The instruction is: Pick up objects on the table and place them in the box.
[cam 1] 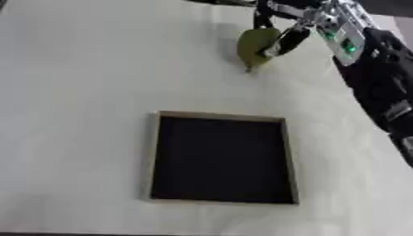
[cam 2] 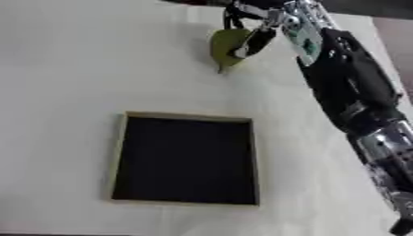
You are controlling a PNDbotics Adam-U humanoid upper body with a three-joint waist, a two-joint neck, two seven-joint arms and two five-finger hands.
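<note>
A yellow-green, pear-shaped object (cam 1: 253,45) with a pointed lower tip is at the far side of the table, beyond the box. My right hand (cam 1: 284,36) reaches in from the upper right, its fingers curled round this object. Whether the object rests on the table or hangs just above it I cannot tell. The box (cam 1: 156,156) is a shallow rectangular tray with a pale wooden rim and a black inside, lying in the middle of the table, nearer than the hand. My left hand shows in neither view.
My right forearm (cam 2: 347,92), black with a silver section, runs down the right side of the views. The pale table (cam 1: 73,92) stretches wide to the left of the box. Its near edge (cam 1: 161,233) shows at the bottom.
</note>
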